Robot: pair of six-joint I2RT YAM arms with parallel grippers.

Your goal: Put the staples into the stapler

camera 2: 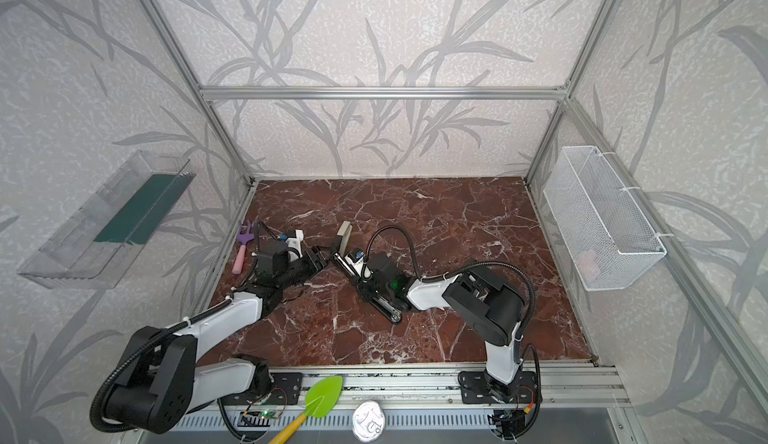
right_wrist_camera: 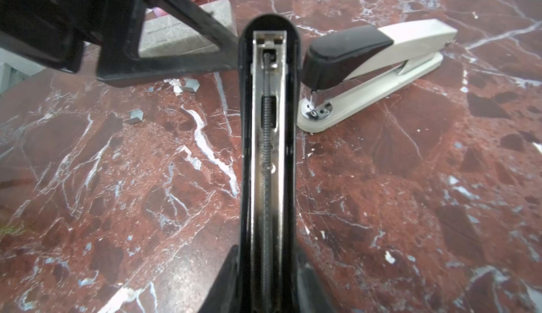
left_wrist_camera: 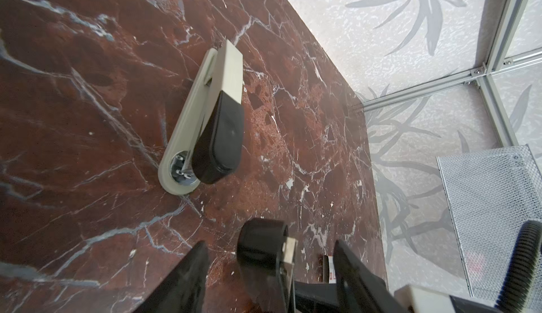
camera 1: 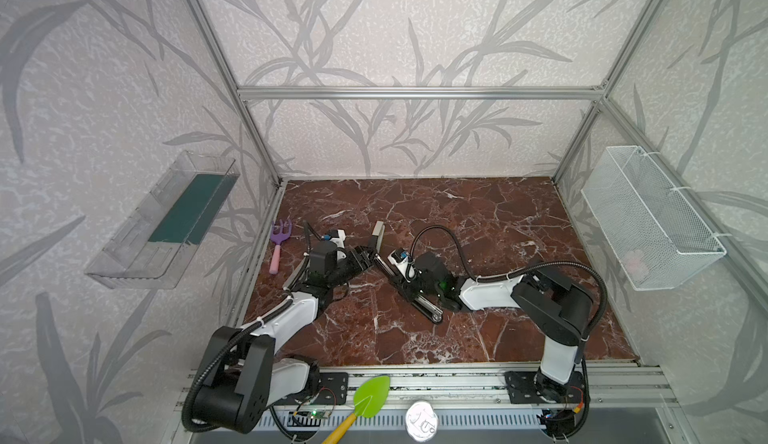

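My right gripper (right_wrist_camera: 268, 255) is shut on the black stapler (right_wrist_camera: 268, 138), which stands open with its silver rail and spring facing the right wrist camera. In both top views the stapler (camera 1: 428, 309) (camera 2: 388, 311) runs diagonally at mid-table under that gripper (camera 1: 405, 286). My left gripper (left_wrist_camera: 269, 242) is open; its fingers stand either side of the stapler's rounded end (left_wrist_camera: 261, 247) without touching it. A flat pale staple box (right_wrist_camera: 187, 33) lies behind the left gripper, and a sliver with a red mark (left_wrist_camera: 330, 269) shows beside that gripper's right finger. Short silver staple pieces (right_wrist_camera: 187, 85) lie loose on the table.
A beige-and-black stapler (camera 1: 378, 234) (right_wrist_camera: 375, 71) lies just behind the black one. A purple-and-pink toy fork (camera 1: 277, 246) is at the left edge. A green trowel (camera 1: 370, 396) and a round lid (camera 1: 421, 421) sit on the front rail. A wire basket (camera 1: 648, 213) hangs at the right.
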